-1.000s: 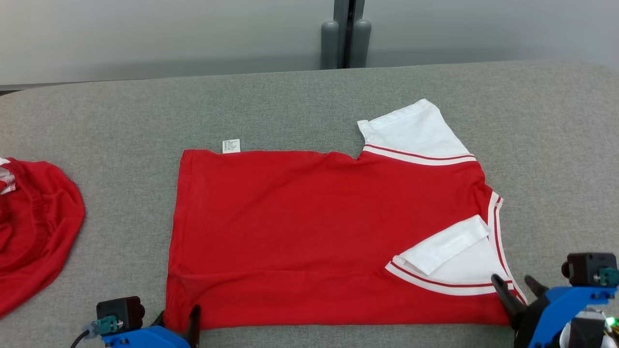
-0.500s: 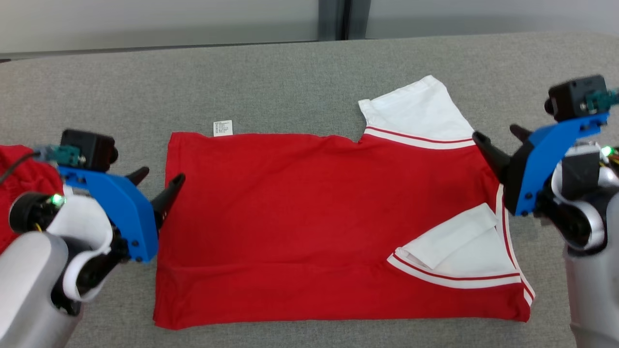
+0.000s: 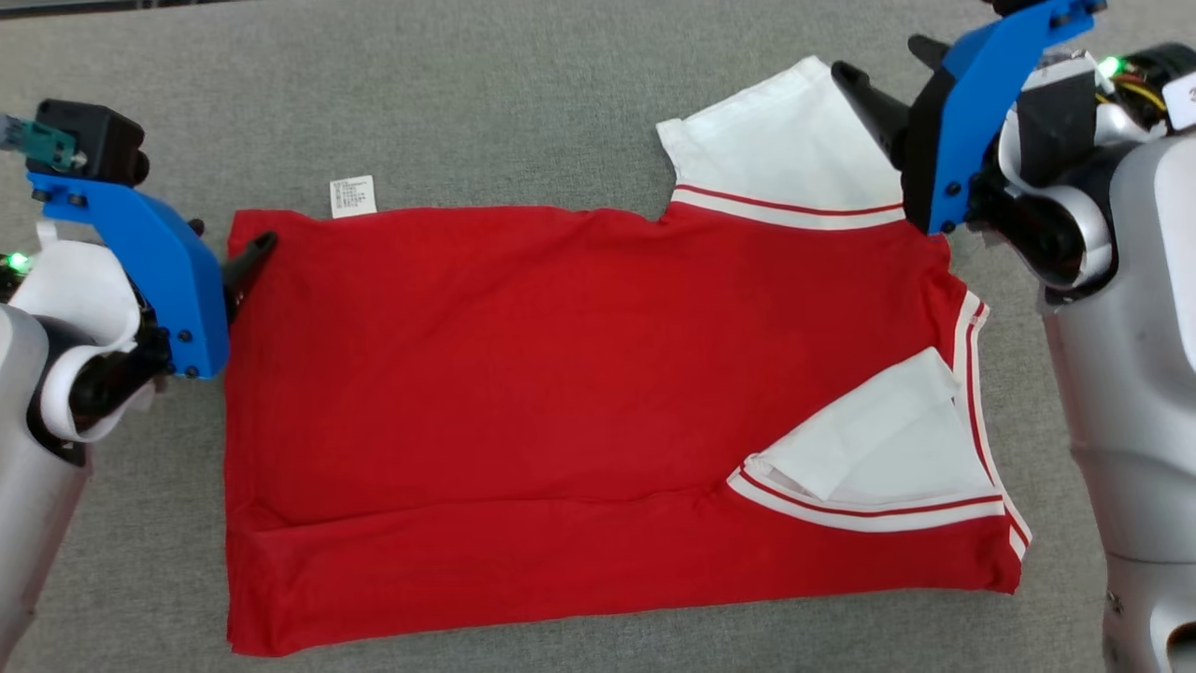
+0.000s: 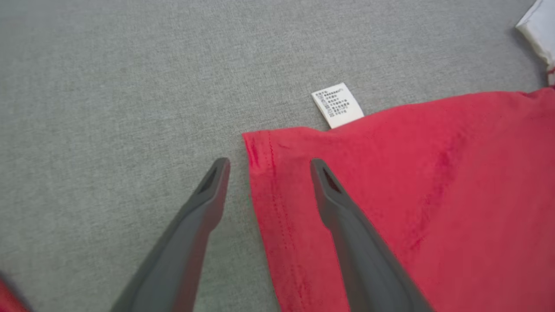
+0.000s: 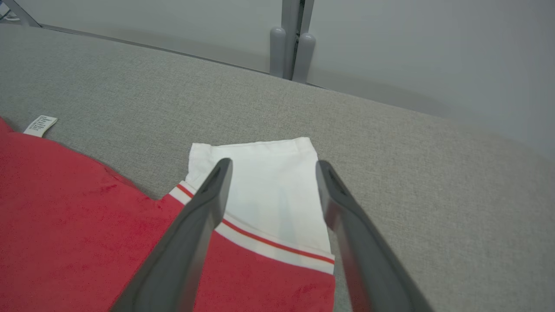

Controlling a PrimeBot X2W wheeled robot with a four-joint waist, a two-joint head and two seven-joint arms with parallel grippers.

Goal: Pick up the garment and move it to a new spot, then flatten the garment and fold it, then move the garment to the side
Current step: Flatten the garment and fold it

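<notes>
1. While the red garment [image 3: 561, 393] lies spread flat on the grey worktop [image 3: 514, 103], both hands hang over its far edge, one at each end.
2. The garment's hem is at the robot's left and its white sleeves are at the right; a low ridge of cloth runs along the near edge.
3. The far sleeve [image 3: 775, 140] sticks out flat onto the worktop, and the near sleeve [image 3: 888, 449] is folded in over the red body.
4. A white care label [image 3: 352, 196] pokes out from the far edge near the left corner.
5. The left hand [image 4: 269, 163] is spread wide and holds nothing. One finger is over bare worktop and the other over red cloth, with the garment's far left corner between them. I cannot tell whether the tips touch down.
6. The right hand [image 5: 273, 164] is likewise spread and empty, with its two fingers above the far sleeve, one toward each side edge.
</notes>
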